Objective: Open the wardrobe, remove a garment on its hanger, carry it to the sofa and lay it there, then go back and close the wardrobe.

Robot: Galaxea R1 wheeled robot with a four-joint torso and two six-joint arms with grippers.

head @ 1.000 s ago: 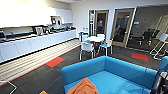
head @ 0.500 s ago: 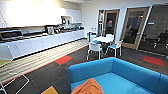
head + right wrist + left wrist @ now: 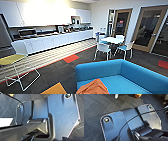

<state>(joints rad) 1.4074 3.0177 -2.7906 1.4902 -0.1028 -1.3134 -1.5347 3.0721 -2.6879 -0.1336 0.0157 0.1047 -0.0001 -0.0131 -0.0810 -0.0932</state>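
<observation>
Since a second ago the camera has swung left, so the sofa (image 3: 130, 75) now sits lower right. On the sofa's seat lies the garment (image 3: 93, 88), with the white table (image 3: 112, 40) beyond. I cannot tell whether either gripper's fingers are clenched or released.

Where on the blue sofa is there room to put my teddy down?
The sofa has bare seat to the right of the orange garment, running along the backrest to the picture's right edge. The seat's left front is taken by the garment. The small white table by the doors looks crowded round with white chairs.
</observation>
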